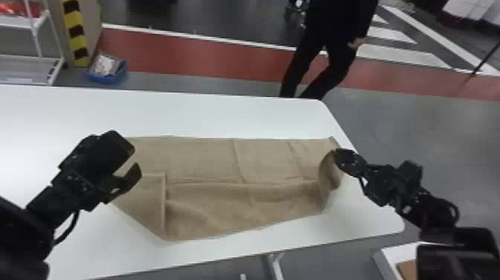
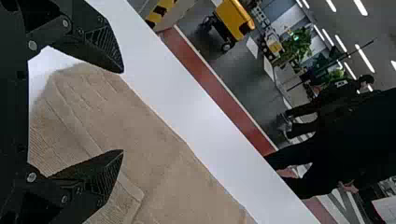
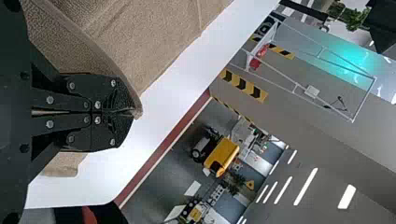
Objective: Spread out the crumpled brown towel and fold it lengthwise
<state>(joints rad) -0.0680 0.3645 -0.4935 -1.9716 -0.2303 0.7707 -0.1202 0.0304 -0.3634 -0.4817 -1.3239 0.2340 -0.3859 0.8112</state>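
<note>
Left gripper [image 1: 135, 160]: fingers spread with nothing between them, tips over the left end of the cloth.
Right gripper [image 1: 337, 154]: fingers pressed together, pinching the brown towel [image 1: 208, 160] by its edge at the right end.
Cloth by the right gripper: raised and curled into a rounded fold just left of the fingertips.
Cloth by the left gripper: a straight raised edge runs front to back, just right of the fingers.
Towel between grippers: a broad strip, mostly laid out, crossed by creases; one long ridge runs sideways, with loose ripples on its front side.
White table [image 1: 223, 115]: under the towel and both grippers; bare top runs on beyond the cloth's back edge.
Blue bin [image 1: 106, 76]: on the floor past the table's back edge, beyond the left gripper; pale contents.
Striped post [image 1: 76, 35]: beyond the left gripper, just left of the bin; yellow and black.
White rack [image 1: 35, 28]: left of the post, something red on its upper shelf.
</note>
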